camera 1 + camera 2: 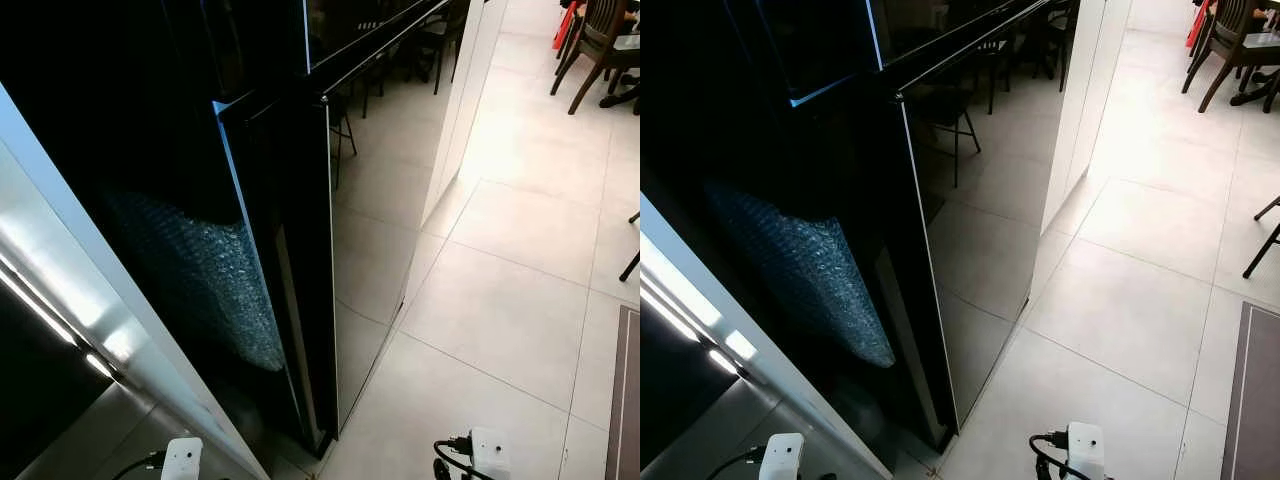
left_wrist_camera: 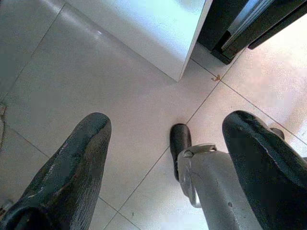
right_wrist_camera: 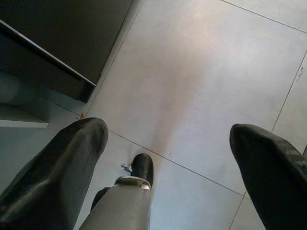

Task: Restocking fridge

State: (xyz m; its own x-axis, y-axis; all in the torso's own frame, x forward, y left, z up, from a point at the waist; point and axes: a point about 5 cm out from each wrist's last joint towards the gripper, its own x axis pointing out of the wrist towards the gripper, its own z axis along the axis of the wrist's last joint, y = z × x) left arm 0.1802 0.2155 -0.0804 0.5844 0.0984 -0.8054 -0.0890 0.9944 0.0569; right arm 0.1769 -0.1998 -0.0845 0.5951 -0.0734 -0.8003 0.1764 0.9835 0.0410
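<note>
**Both grippers empty beside the fridge**

Nearest, the left gripper (image 2: 165,158) and right gripper (image 3: 168,163) hung over the floor (image 1: 500,330), fingers spread wide, holding and touching nothing. Just ahead on the robot's left stood the fridge (image 1: 370,230), its black door (image 1: 290,300) shut. Chairs (image 1: 600,50) stood well beyond. Risk, as judged: with nothing carried, restocking cannot proceed; stepping forward could knock that door's edge.

Black fridge door (image 1: 370,250) stands shut, edge facing robot; narrow gap along its near edge. Bubble wrap (image 1: 800,270) lies inside dark opening beside fridge. White cabinet side (image 1: 80,300) bounds opening at left. Tiled floor (image 1: 500,320) right of door lies open. Wooden chairs (image 1: 600,45) stand at far right corner of floor, well apart from door.
</note>
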